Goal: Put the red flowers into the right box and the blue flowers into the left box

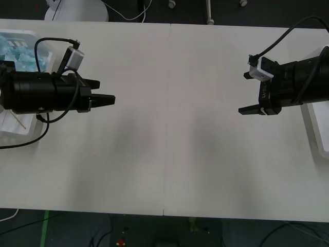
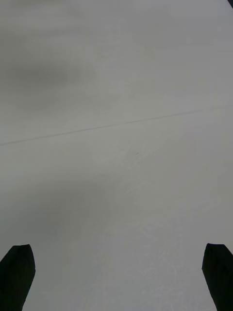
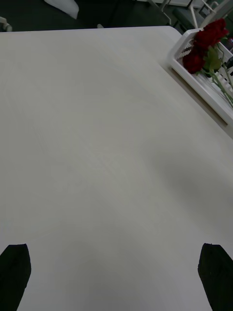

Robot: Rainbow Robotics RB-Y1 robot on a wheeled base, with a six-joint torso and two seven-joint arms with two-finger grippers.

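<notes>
Roses, the red flowers (image 3: 206,43), lie inside the right box (image 3: 187,70), seen from the left wrist camera far across the table (image 1: 169,128), well apart from that arm's black fingertips (image 3: 14,272). In the front view the right box (image 1: 314,128) sits at three o'clock, partly under the right arm. The blue flowers (image 1: 18,51) lie in the left box (image 1: 20,135) at about ten o'clock (the left arm crosses over them). The left gripper (image 1: 103,92) hovers just inward of its box, jaws spread and holding nothing. The right gripper (image 1: 251,92) hovers opposite, beside its own box, jaws likewise spread wide and empty, facing bare tabletop between them.
</notes>
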